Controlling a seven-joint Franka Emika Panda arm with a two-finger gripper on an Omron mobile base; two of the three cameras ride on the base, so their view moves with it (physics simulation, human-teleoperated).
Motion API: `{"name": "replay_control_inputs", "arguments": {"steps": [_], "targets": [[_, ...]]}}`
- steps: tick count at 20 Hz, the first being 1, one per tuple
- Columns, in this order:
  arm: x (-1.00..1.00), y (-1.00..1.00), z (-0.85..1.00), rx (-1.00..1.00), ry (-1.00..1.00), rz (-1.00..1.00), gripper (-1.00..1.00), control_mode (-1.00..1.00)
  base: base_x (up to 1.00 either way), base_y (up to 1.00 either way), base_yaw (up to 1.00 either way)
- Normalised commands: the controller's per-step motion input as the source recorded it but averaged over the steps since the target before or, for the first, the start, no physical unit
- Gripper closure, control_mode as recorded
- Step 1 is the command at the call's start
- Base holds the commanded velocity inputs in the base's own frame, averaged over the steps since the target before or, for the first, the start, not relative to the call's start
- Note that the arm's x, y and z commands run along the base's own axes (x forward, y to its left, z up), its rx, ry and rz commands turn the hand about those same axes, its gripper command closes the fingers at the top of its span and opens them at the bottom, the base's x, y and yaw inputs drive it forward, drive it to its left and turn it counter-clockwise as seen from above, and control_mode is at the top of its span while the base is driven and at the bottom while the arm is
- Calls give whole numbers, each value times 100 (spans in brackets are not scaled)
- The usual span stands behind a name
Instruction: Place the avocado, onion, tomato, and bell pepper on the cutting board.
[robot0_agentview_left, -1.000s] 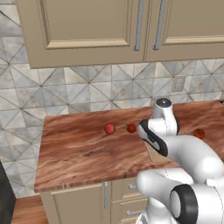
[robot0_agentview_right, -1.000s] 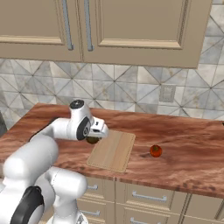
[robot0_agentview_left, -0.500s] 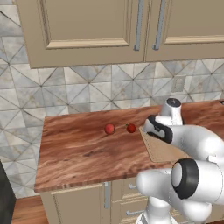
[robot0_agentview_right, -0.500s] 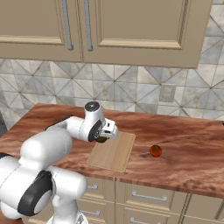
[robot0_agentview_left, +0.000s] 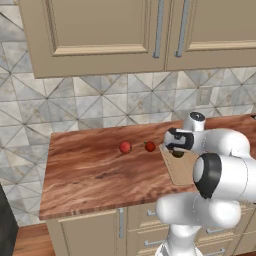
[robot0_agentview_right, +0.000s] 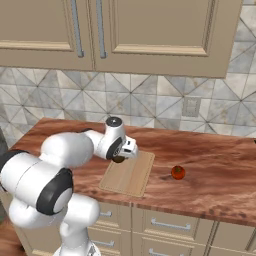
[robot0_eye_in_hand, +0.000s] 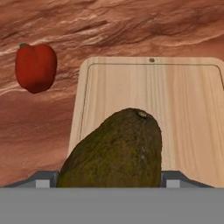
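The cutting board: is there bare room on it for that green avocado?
Yes. The cutting board is bare past the avocado, which the gripper holds over its back left part. The red pepper lies off it, on the counter.

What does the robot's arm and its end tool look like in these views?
The arm is made of glossy white rounded segments with dark grey rings at the joints. A white cylinder with a dark cap tops the wrist. The gripper has a white body with dark parts; its small jaws are grey in the hand view.
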Motion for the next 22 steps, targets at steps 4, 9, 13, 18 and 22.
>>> {"name": "replay_control_inputs", "arguments": {"steps": [4, 9, 13, 18, 22], "targets": [[3, -11, -25, 1, 4, 0, 100, -100, 0, 0, 0], [4, -11, -24, 1, 0, 0, 100, -100, 0, 0, 0], [2, 0, -37, 0, 0, 0, 100, -100, 0, 0, 0], [0, 0, -40, 0, 0, 0, -100, -100, 0, 0, 0], [0, 0, -18, 0, 0, 0, -100, -100, 0, 0, 0]]}}
